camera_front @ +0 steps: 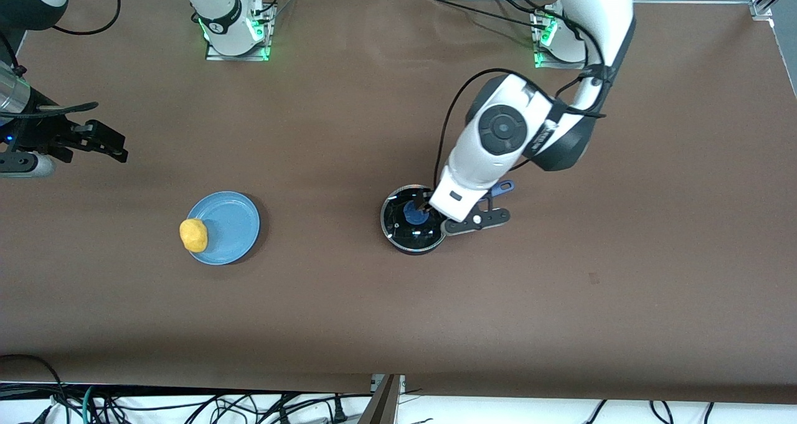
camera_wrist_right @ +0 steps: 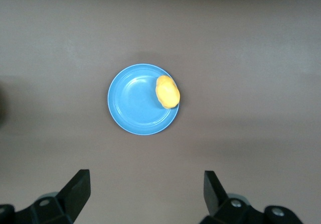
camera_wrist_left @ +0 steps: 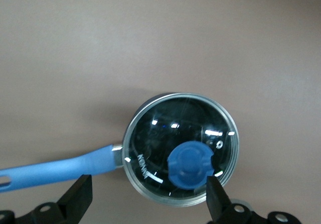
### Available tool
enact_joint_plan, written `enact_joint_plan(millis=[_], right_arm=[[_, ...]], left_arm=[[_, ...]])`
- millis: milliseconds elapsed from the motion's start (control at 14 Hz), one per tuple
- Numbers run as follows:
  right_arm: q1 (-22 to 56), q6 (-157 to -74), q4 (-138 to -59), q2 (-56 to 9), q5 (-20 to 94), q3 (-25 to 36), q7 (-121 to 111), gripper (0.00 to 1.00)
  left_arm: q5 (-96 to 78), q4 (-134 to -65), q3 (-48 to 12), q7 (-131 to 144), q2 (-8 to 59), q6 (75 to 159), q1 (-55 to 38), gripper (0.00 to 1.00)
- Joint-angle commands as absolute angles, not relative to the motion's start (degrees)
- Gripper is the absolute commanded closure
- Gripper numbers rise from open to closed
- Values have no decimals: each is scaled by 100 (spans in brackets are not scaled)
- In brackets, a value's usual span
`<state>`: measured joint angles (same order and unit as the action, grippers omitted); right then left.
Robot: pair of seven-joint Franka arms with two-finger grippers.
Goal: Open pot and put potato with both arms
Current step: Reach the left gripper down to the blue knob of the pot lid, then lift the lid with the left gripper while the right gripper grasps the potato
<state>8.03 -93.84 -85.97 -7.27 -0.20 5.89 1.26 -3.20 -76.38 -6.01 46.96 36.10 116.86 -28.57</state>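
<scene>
- I am seeing the left gripper (camera_front: 428,211) hanging over the pot (camera_front: 411,220), its white wrist covering part of the rim and most of the blue handle (camera_front: 503,188); only the handle's tip is showing in the front view.
- In the left wrist view its jaws are standing spread, one finger (camera_wrist_left: 214,193) just beside the lid's blue knob (camera_wrist_left: 189,164), the other off over the handle; the glass lid (camera_wrist_left: 180,148) is sitting on the pot.
- The right gripper (camera_front: 106,142) is waiting high at the right arm's end of the table, jaws spread and holding nothing, its arm cut off by the frame edge.
- The potato (camera_front: 193,235) is resting on the edge of the blue plate (camera_front: 231,226), well apart from the pot.
- Brown paper is covering the table (camera_front: 398,324); loose cables (camera_front: 187,406) are lying below its near edge.
</scene>
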Motion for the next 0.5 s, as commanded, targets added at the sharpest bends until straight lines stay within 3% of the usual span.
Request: enact_joint_plan(millis=[0,429], right_arm=[[765,-9396,-8543,-738,-105,571,141,0],[747,-9676,-8543,-956,-88,580,132,0]], left_arm=[[-44,-6760,-519,5071,4261,11671,-3119,0],[711,-6759,-492,5071,4605,12075,-3445,0]])
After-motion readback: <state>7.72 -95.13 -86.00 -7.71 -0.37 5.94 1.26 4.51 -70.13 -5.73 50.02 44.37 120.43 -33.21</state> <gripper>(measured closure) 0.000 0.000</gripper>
